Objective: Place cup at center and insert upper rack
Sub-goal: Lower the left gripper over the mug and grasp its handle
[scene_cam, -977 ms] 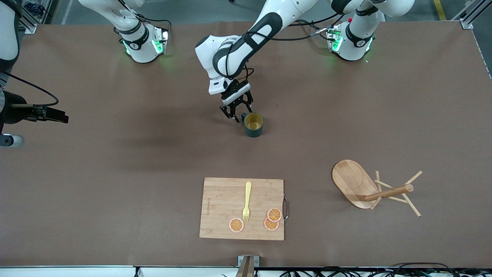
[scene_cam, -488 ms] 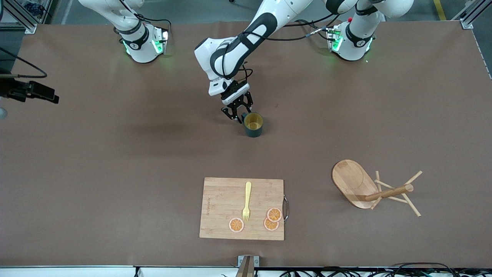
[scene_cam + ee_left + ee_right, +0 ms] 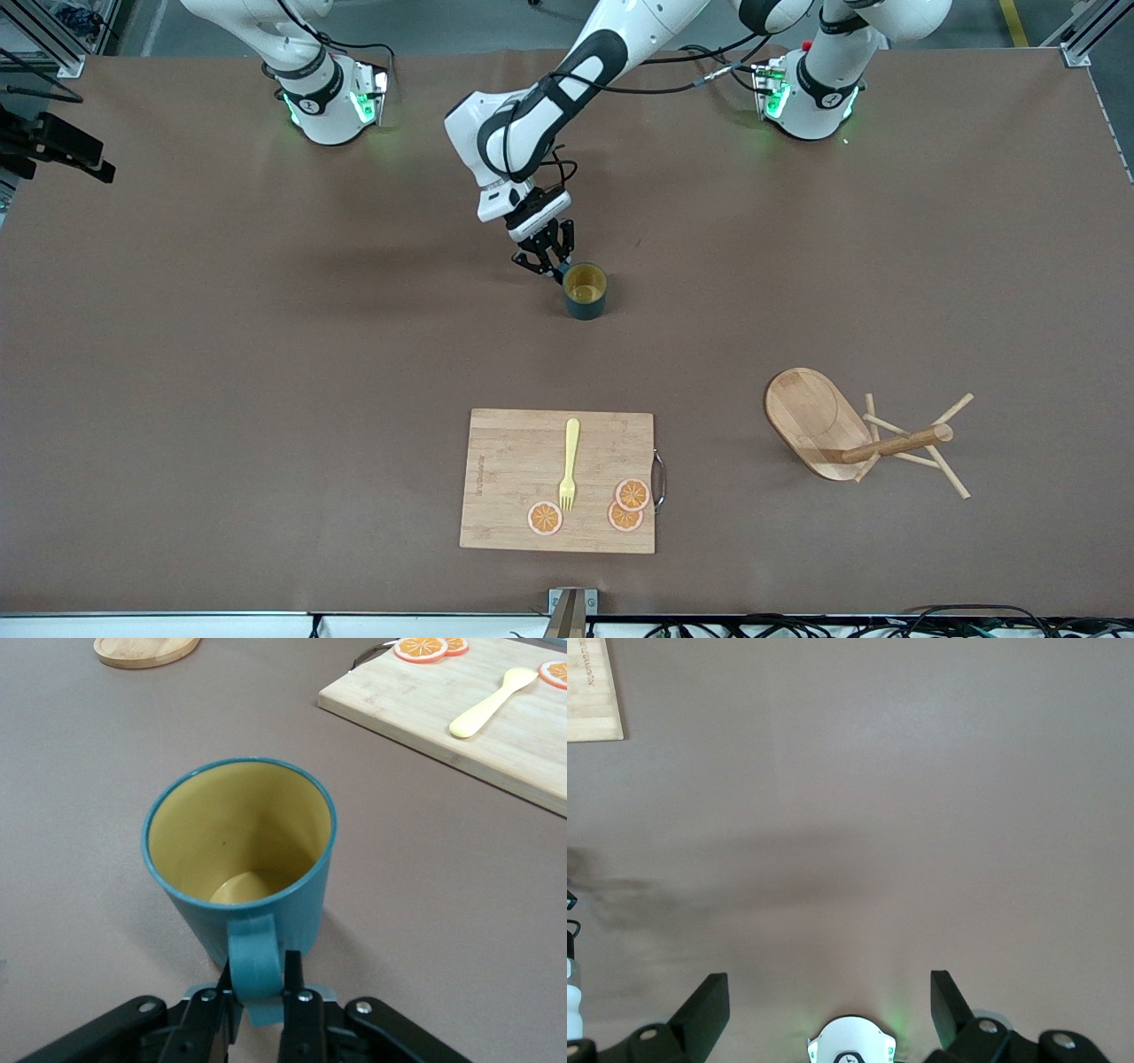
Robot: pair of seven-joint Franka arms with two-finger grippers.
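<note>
The cup (image 3: 585, 288), dark teal with a yellow inside, stands upright on the table near the middle, also in the left wrist view (image 3: 239, 859). My left gripper (image 3: 549, 264) is low beside it, shut on the cup's handle (image 3: 257, 961), one finger on each side. The upper rack (image 3: 850, 439), a wooden mug tree, lies tipped on its side toward the left arm's end, nearer the front camera than the cup; its oval base (image 3: 146, 649) shows in the left wrist view. My right gripper (image 3: 828, 988) is open and empty, up over the right arm's end (image 3: 80, 151).
A rectangular wooden cutting board (image 3: 558, 480) lies near the front edge, nearer the camera than the cup. It carries a yellow fork (image 3: 569, 461) and three orange slices (image 3: 631, 494). It also shows in the left wrist view (image 3: 461, 718).
My left gripper's fingers have closed from open onto the cup's handle. My right gripper has moved toward the robots' edge of the table. The cup and rack have stayed put.
</note>
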